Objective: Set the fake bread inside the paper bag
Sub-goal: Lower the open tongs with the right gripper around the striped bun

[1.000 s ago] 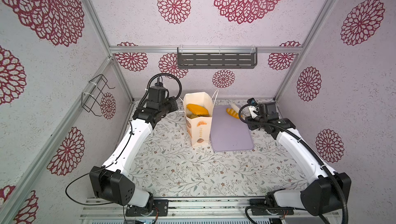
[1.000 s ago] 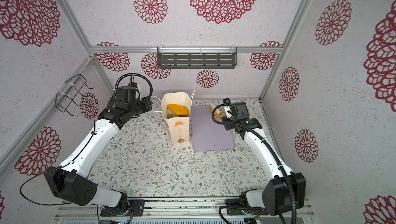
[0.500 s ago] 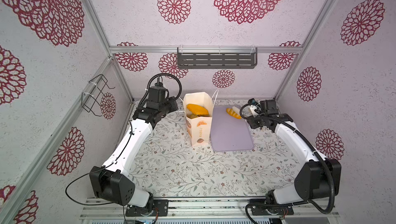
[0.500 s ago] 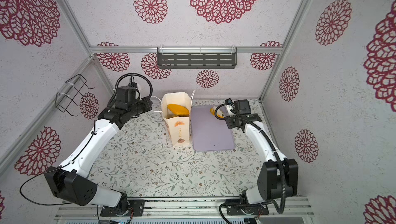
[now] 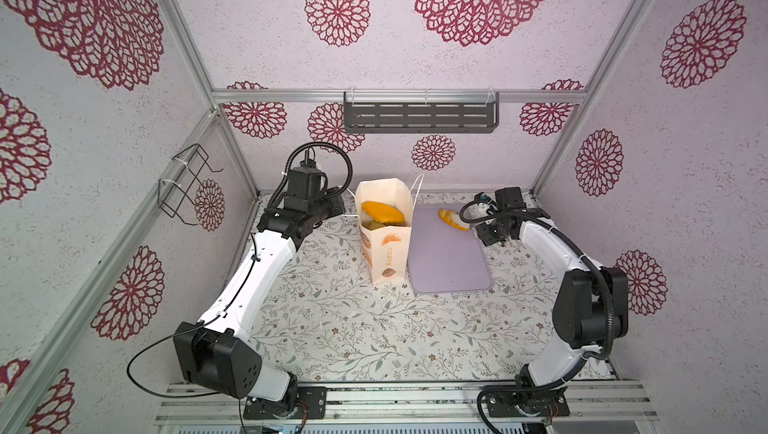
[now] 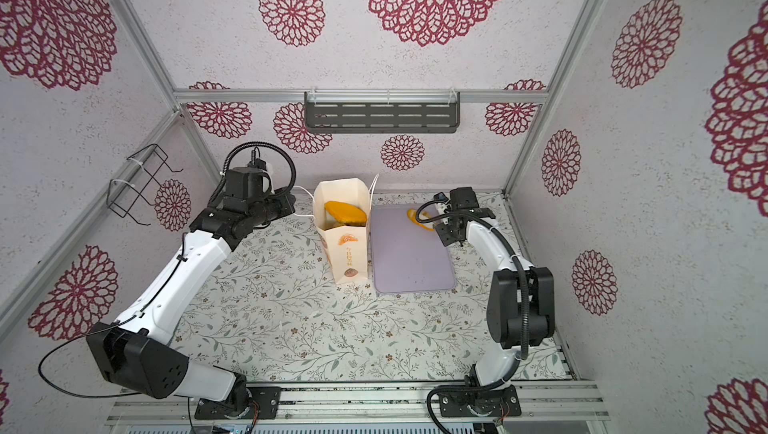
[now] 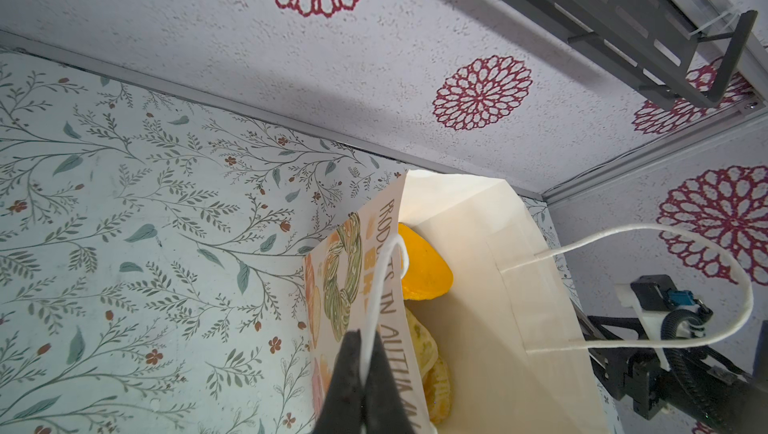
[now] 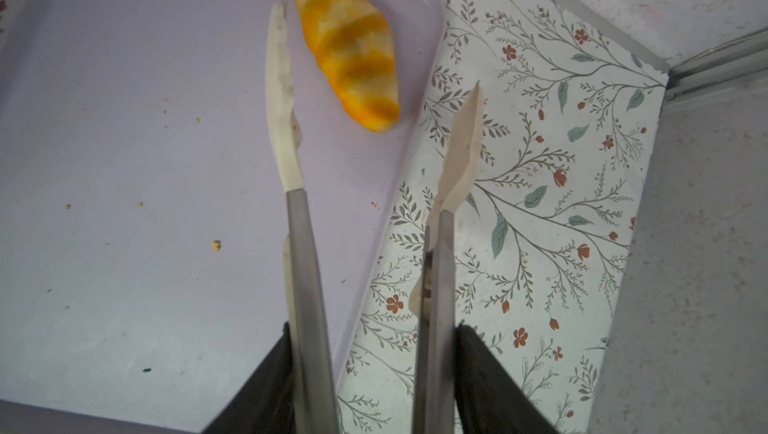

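Bright even light, soft shadows, bowed edges.

Pale walls [image 5: 249, 37] w/ crimson medallions; leafy-print floor [image 5: 353, 328]; grey slotted shelf [image 5: 419, 117] at back; wire rack [image 5: 187, 187], prob. zip-tied, left.

Both top views: high over front edge of table [image 5: 332, 328], tilted down toward back wall [image 5: 478, 162]; whole table seen. Left wrist: close behind left gripper [image 7: 365, 338] and cord handle [image 7: 376, 299], looking into paper bag [image 7: 519, 328] toward back right corner. Right wrist: close, along tongs [image 8: 301, 245] over tray [image 8: 124, 162], same corner.

Left claw [image 7: 365, 355] pinched; right claw [image 8: 374, 378] gripping (seemingly half-spread).
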